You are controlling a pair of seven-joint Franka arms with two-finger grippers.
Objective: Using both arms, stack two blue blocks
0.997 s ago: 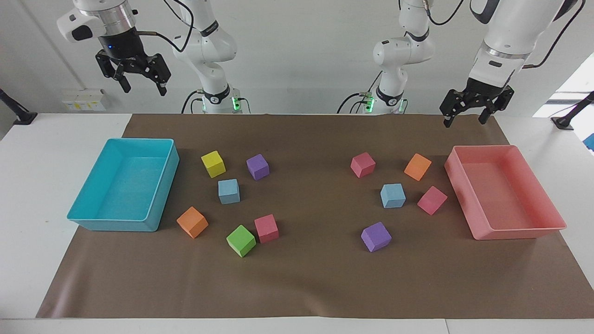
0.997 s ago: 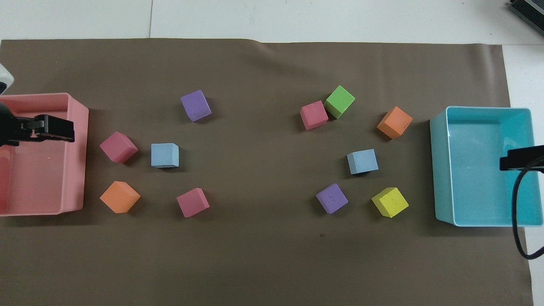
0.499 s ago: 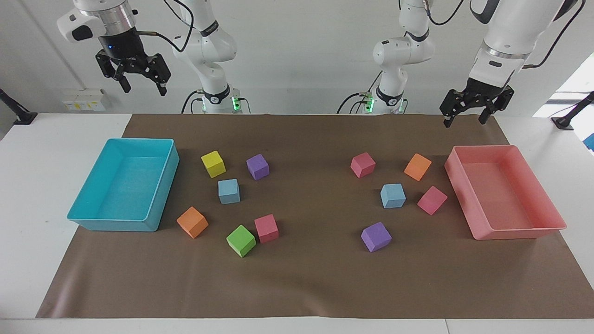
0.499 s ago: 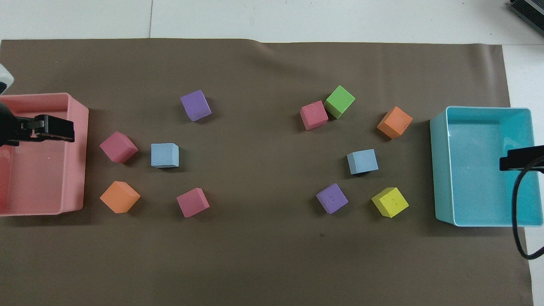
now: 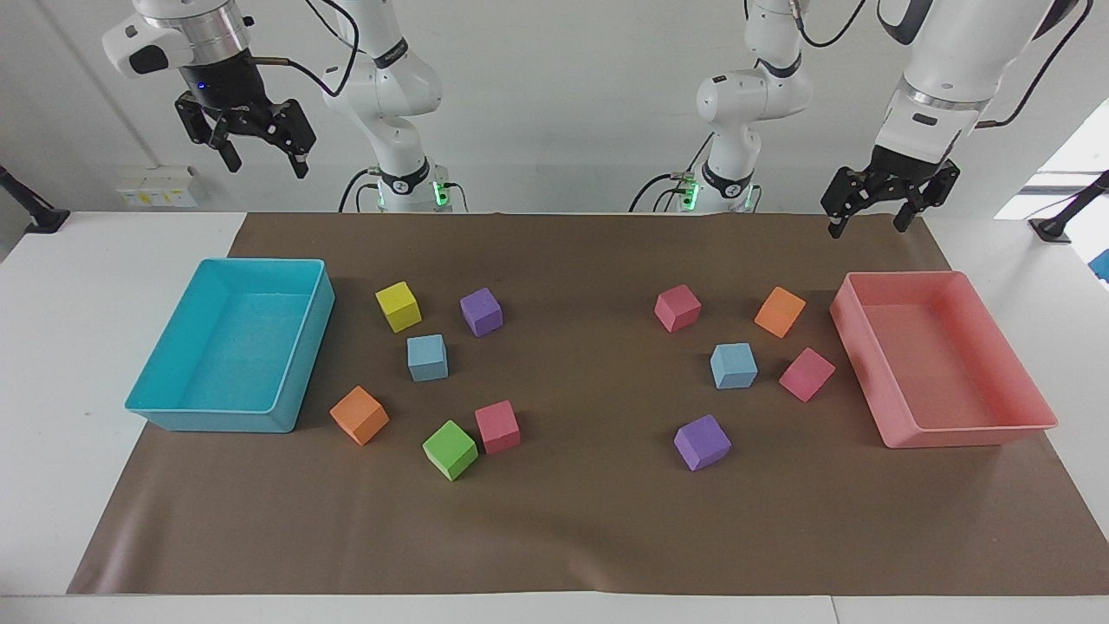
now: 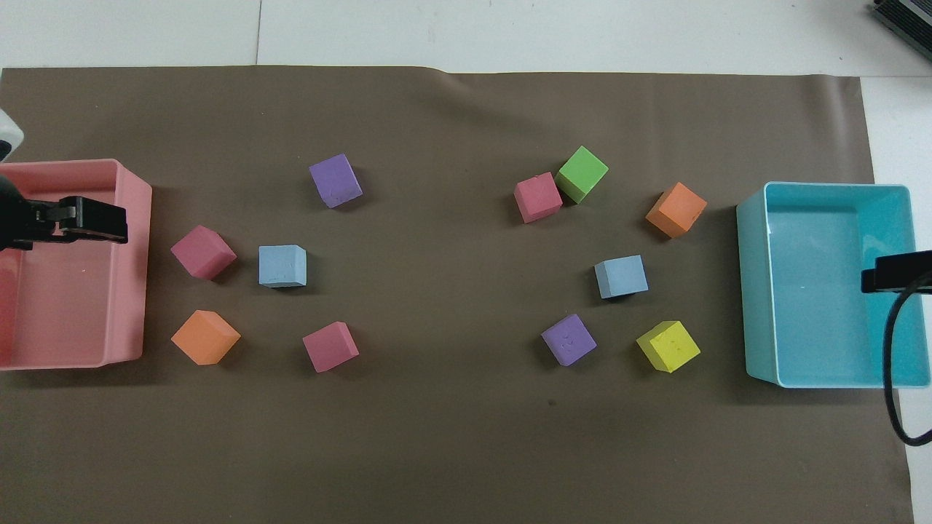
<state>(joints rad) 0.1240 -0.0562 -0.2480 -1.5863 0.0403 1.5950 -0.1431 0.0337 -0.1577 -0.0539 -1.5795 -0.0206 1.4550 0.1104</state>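
Blue blocks (image 5: 427,358) (image 5: 734,365) resting apart on the counter (image 5: 572,520), each well below and inboard of its nearer tool: descend vertically, centre fingers on opposite faces, close squarely; left tool (image 5: 868,211) and right tool (image 5: 260,154) raised, pointing down, wide, holding nothing.

bright, even light; soft shadows; sharp focus

Overhead, the picture's left edge cuts off the pink tray.
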